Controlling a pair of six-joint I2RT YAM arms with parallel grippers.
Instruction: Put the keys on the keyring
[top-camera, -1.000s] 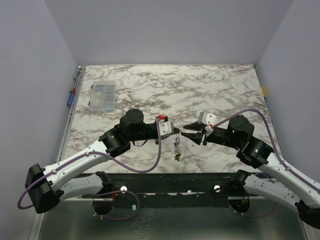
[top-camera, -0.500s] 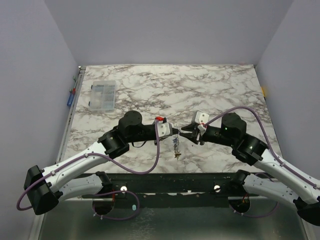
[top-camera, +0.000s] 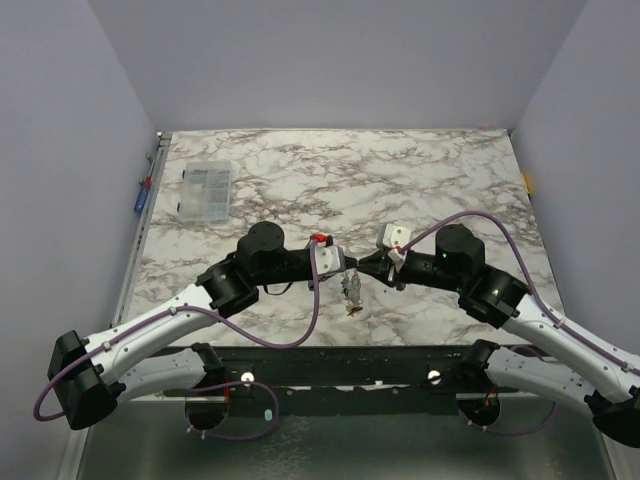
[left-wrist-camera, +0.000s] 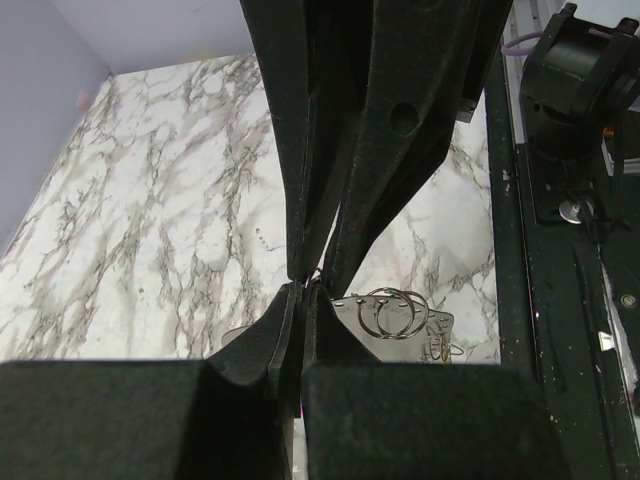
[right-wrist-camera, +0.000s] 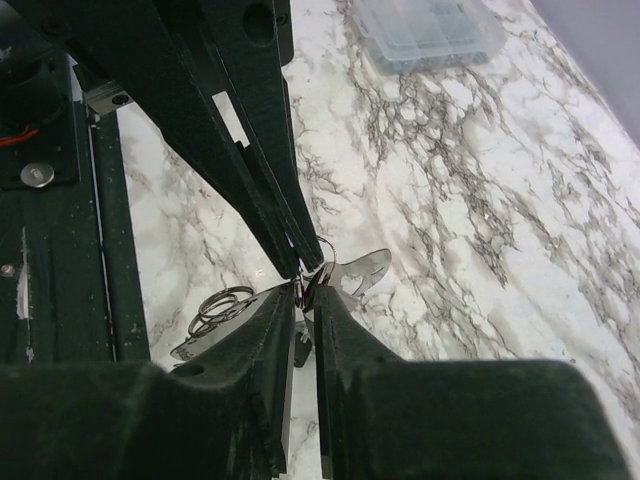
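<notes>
— Where's the keyring (right-wrist-camera: 327, 249)?
— Pinched in the closed left fingers (left-wrist-camera: 302, 295), nearer than the box (top-camera: 203, 190) and to its right. The keys (top-camera: 350, 292) dangle below it.
— And the right fingers (right-wrist-camera: 305, 292)?
— They meet the left tips with a narrow gap. I can't tell whether they grip anything.

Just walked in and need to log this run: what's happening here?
Both arms meet tip to tip over the near middle of the marble table. The left end effector is shut, apparently pinching the thin keyring, with the keys dangling beneath. The right end effector has its fingers nearly together at the same spot. Whether it grips anything is unclear.
</notes>
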